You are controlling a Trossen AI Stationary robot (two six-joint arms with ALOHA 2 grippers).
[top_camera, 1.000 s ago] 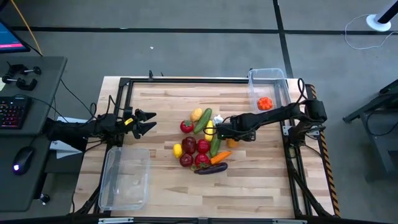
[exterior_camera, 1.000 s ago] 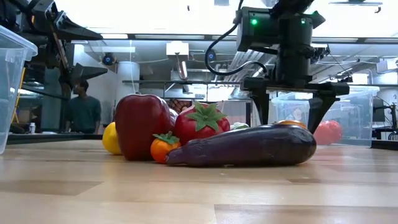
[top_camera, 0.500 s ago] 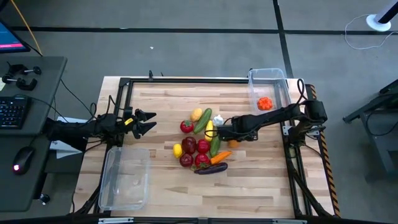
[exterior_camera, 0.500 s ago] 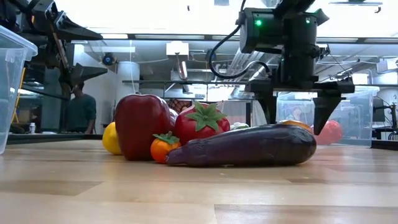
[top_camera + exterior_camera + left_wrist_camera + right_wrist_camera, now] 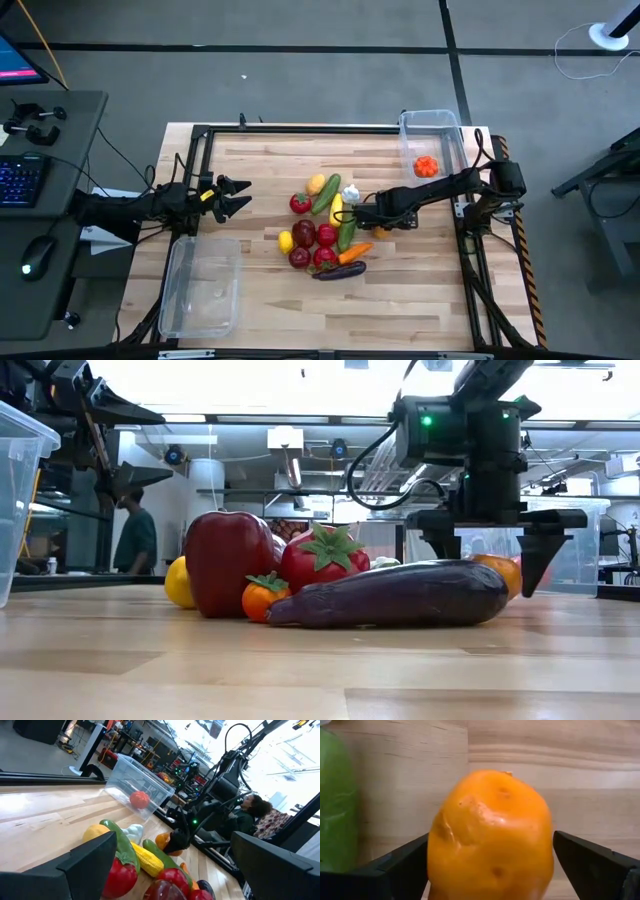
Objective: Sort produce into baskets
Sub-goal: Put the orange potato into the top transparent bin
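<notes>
Orange fruit between our right gripper's wide-apart fingers, not squeezed, its long way unclear, left gripper open near the table's left edge.

Produce pile lies mid-table between 2 clear baskets.

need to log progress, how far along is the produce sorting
Barely started. Done: one red-orange piece lies in the far bin. In hand: the right tool is down at the pile's edge, fingers open around an orange fruit, not closed yet. Left: the rest of the pile sits on the table, the near bin looks empty, the left tool waits open.
</notes>
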